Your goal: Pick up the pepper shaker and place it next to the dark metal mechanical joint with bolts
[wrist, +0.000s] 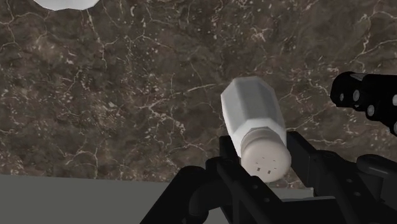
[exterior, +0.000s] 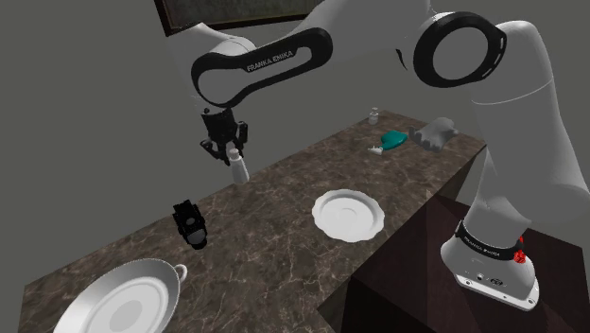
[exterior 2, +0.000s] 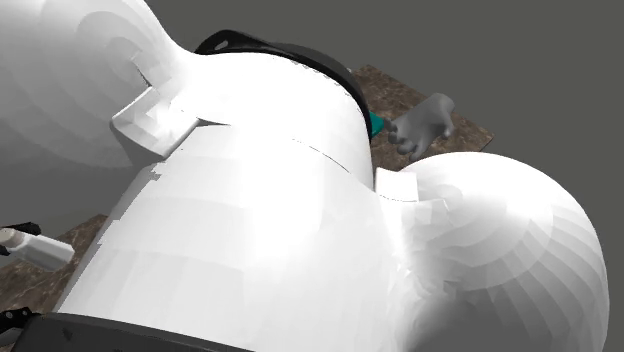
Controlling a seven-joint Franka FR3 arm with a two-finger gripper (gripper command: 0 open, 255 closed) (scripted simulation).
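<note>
The hand (wrist: 262, 167) is clamped on the white pepper shaker (wrist: 251, 114), gripping its cap end so the body hangs over the marbled tabletop (wrist: 114, 95), apparently ready to carry toward the black bolted joint (wrist: 366, 98) nearby.

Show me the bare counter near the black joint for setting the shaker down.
Bare counter lies between the black joint and the white plate, and between the joint and the gripper clasping the shaker. Tighter toward the handled bowl, crowded at the far end around the teal object.
</note>
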